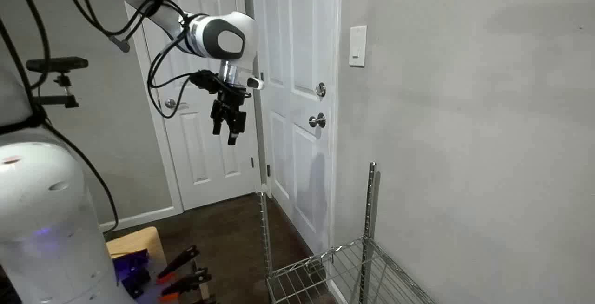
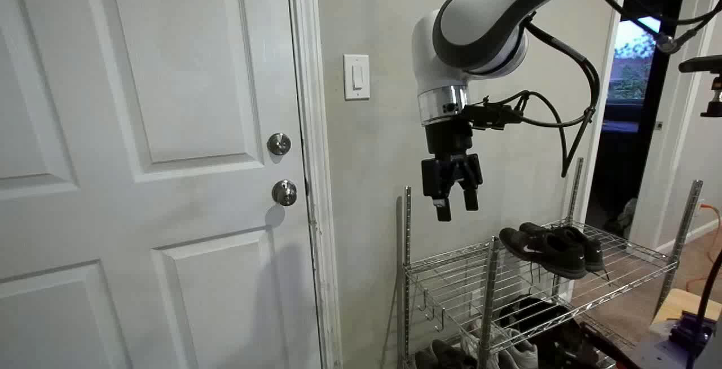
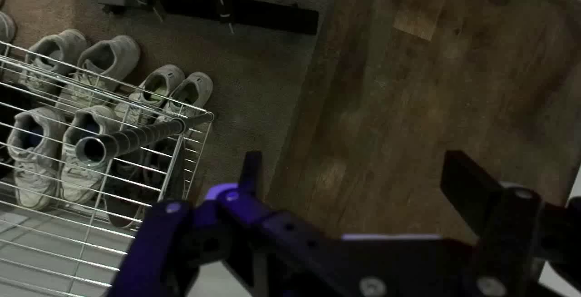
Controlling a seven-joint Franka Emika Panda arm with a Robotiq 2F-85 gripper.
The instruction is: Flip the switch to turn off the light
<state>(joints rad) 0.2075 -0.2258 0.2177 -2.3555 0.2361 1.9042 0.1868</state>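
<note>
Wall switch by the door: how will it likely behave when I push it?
The switch looks mounted flat on the wall, so it should hold firm. Its narrow paddle looks raised, so it likely rocks rather than slides; seeming smooth, it may be slippery.

Up on the grey wall (image 2: 366, 149) sits the upright white rectangular switch (image 1: 358, 46), just beside the white door frame (image 2: 315, 132), its rocker (image 2: 357, 77) setting unclear!

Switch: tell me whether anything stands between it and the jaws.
Nothing visible stands between the open jaws and the switch; in both exterior views, the rack tops out lower than the switch.
</note>
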